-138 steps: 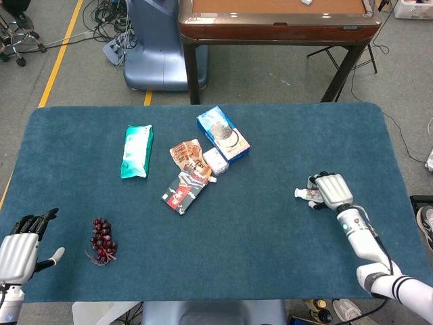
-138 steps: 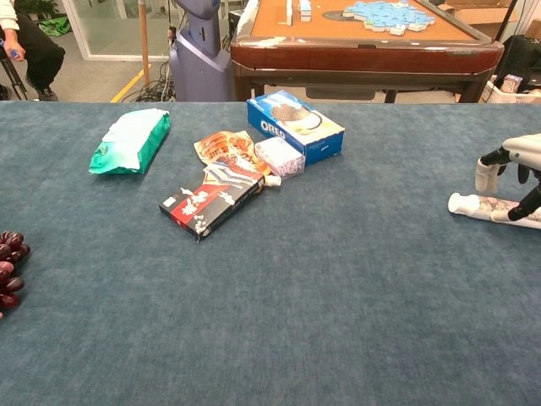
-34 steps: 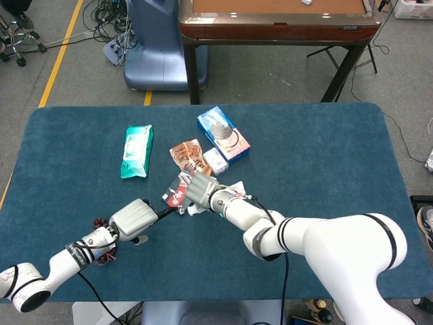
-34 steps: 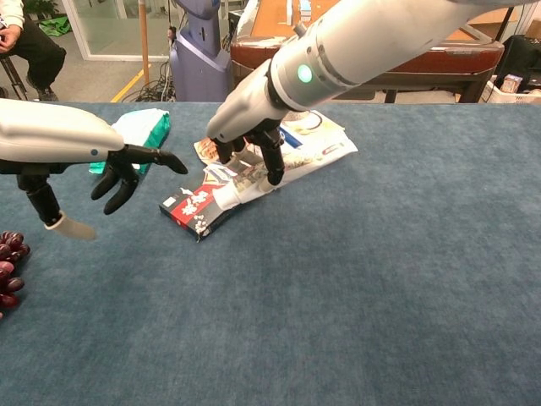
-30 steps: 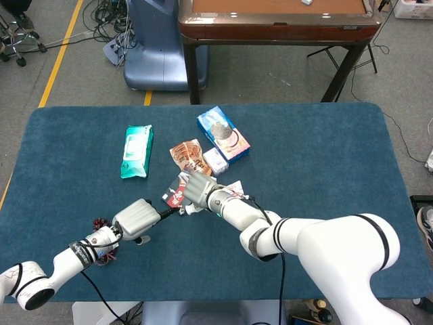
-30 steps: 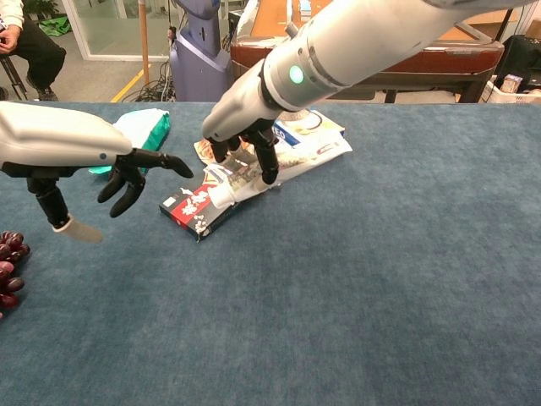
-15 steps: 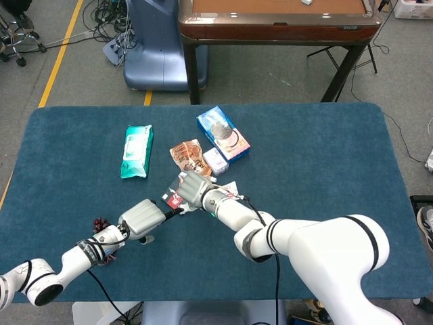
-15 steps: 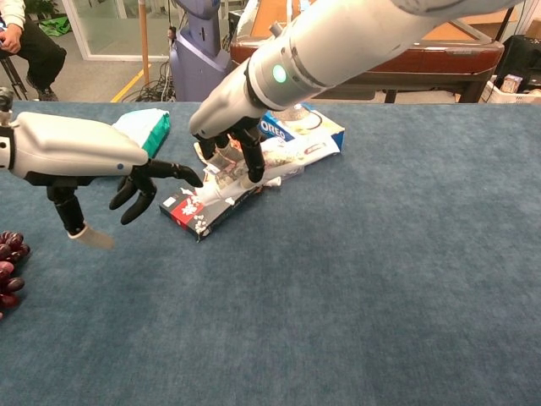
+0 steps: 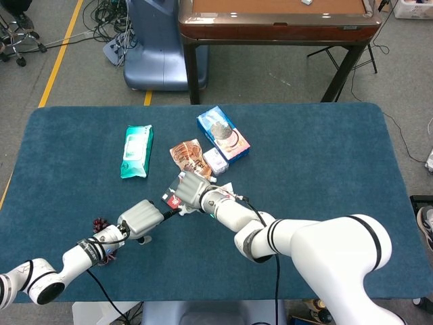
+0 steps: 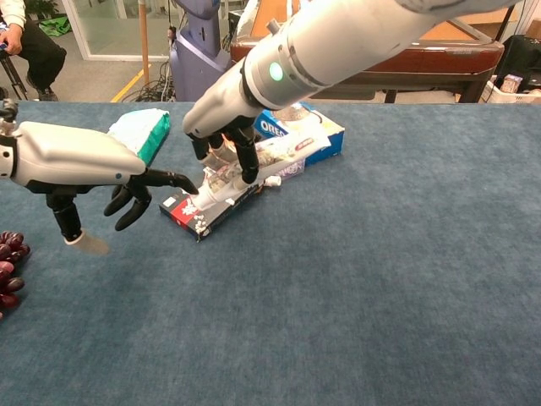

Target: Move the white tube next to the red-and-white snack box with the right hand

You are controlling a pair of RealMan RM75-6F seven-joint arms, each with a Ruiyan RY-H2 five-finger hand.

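My right robot hand [image 10: 221,135] grips the white tube [image 10: 254,169] right over the red-and-white snack box [image 10: 207,206]; left robot hand [image 10: 135,193] hangs empty, fingers apart. Letting go here could land the tube on top of it.

A green wipes pack [image 9: 137,151] lies on the blue table cloth [image 9: 318,162] toward the far left. A blue Oreo box [image 9: 222,133] sits beside a brown snack packet [image 9: 189,157] and a small white box [image 9: 216,161]. Dark grapes [image 10: 8,275] rest near the left edge.
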